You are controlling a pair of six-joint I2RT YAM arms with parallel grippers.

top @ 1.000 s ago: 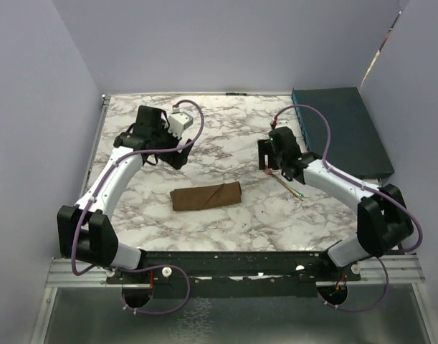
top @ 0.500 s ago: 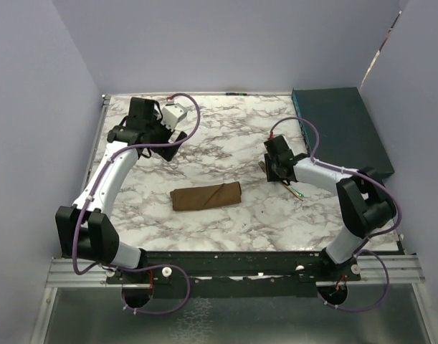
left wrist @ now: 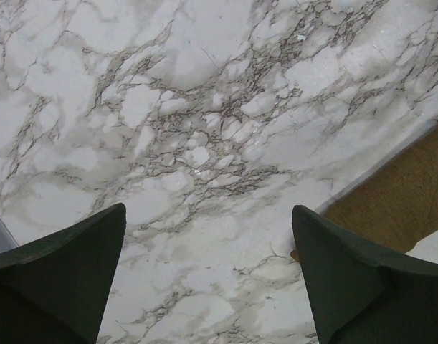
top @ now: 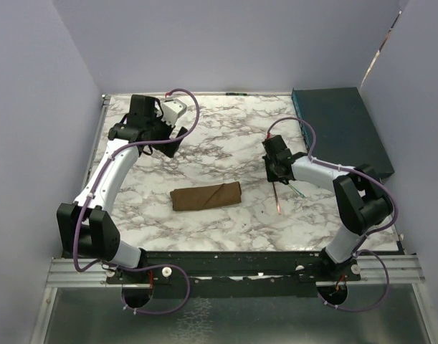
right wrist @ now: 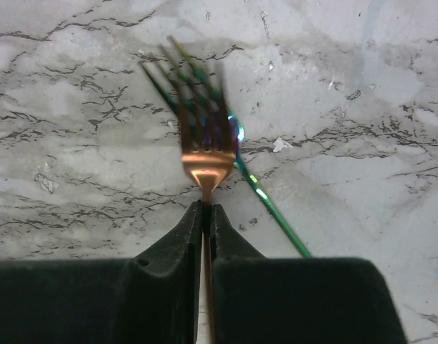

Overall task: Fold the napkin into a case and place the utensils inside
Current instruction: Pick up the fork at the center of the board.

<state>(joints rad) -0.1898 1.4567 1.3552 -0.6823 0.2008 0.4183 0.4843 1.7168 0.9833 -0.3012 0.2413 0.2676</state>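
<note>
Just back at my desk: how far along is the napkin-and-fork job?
Done: the napkin lies folded into a narrow oblong. In hand: the right gripper is shut on the fork, apart from the napkin. Left: carrying the fork over and slipping it inside. The left gripper hangs open over marble, holding nothing.

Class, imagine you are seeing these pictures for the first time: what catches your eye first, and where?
The copper fork, pinched in the right gripper right of centre, strikes first. Then come the folded brown napkin lying flat in the middle, and the dark teal box at the far right corner.
</note>
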